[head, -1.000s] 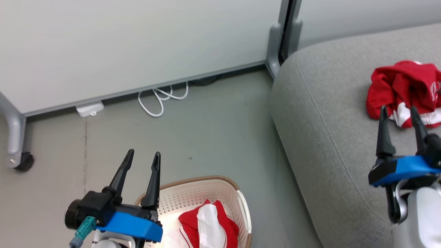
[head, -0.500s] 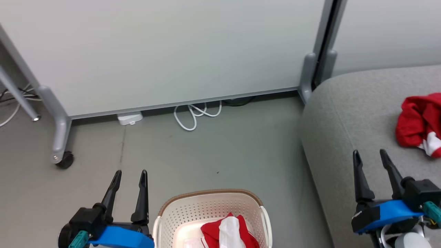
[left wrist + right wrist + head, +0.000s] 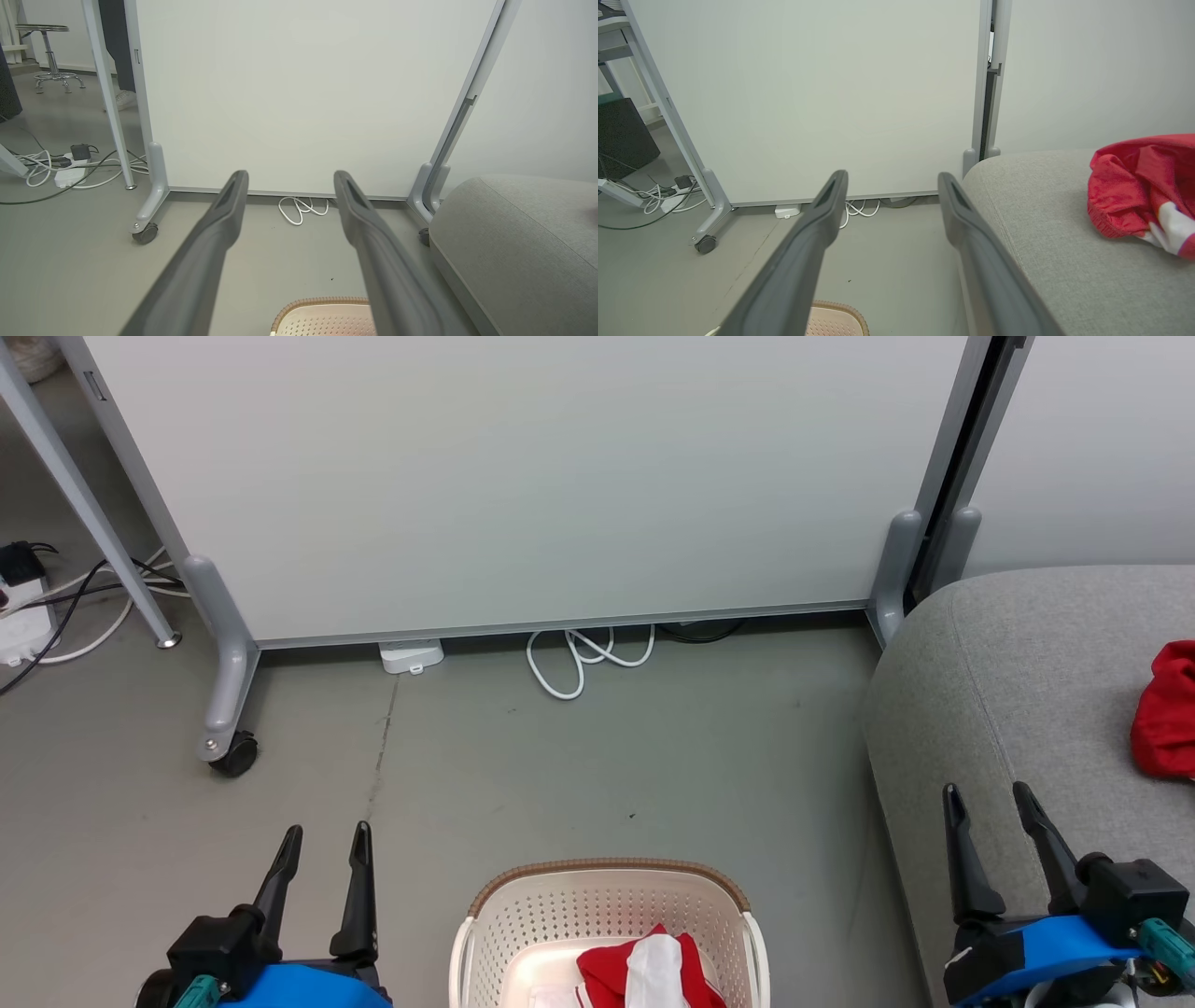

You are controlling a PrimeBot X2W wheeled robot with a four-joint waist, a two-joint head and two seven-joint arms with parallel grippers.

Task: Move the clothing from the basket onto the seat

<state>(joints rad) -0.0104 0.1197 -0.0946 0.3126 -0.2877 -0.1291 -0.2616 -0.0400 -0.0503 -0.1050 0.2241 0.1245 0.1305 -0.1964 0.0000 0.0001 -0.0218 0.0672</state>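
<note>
Now the view has swung left: one red garment (image 3: pixel 1167 723) lies on the seat (image 3: pixel 1008 663) at the right edge, clear of the right pincer (image 3: pixel 987 793). It and the left pincer (image 3: pixel 329 831) are spread, empty. A second garment (image 3: pixel 653 971) waits in the basket (image 3: pixel 607 870), bottom centre, probably next.

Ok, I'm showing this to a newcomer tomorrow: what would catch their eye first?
The red: one red garment lies on the grey seat at the right edge of the head view, and a red and white garment sits in the cream basket on the floor at bottom centre. Next come the two open, empty claws, the left claw beside the basket and the right claw by the seat's corner.
</note>
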